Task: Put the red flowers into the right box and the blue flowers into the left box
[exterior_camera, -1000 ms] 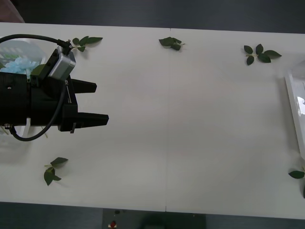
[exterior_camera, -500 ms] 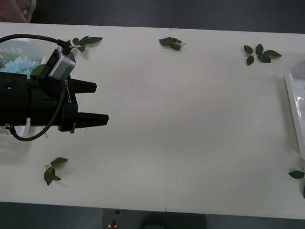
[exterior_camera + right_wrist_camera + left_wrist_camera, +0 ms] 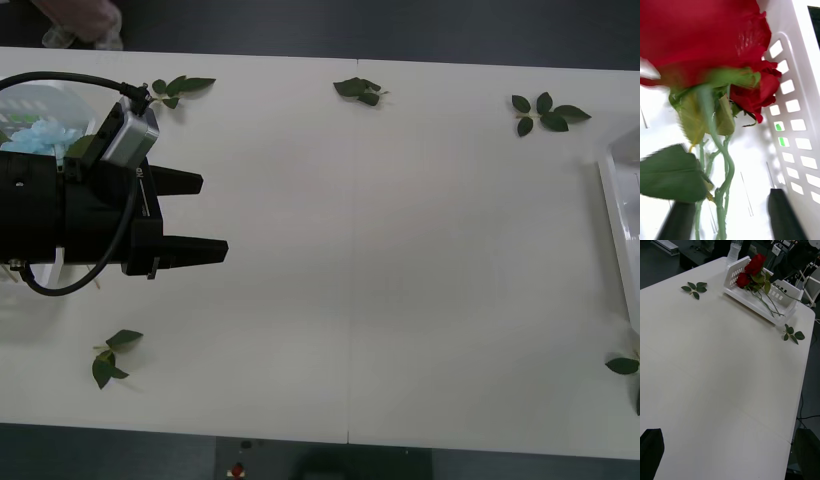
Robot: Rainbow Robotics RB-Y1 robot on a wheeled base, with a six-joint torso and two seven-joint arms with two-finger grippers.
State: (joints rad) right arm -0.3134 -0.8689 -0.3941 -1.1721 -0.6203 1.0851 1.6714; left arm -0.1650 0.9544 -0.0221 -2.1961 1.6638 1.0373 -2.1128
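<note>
Stretching across the front view, the table (image 3: 400, 260) carries the right box (image 3: 752, 300), red flowers (image 3: 752, 272) lying inside. At the table's left end the left gripper (image 3: 205, 215) hovers open and empty beside blue flowers (image 3: 35, 135). The right gripper (image 3: 730, 215) gapes inside that box, stems between its fingers.

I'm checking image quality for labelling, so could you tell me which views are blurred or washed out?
Right wrist view: the red flowers are smeared with blur at close range, and the right box wall is washed out bright. Left wrist view: sharp, evenly lit table. Front view: even light, with a soft shadow under the left gripper.
</note>
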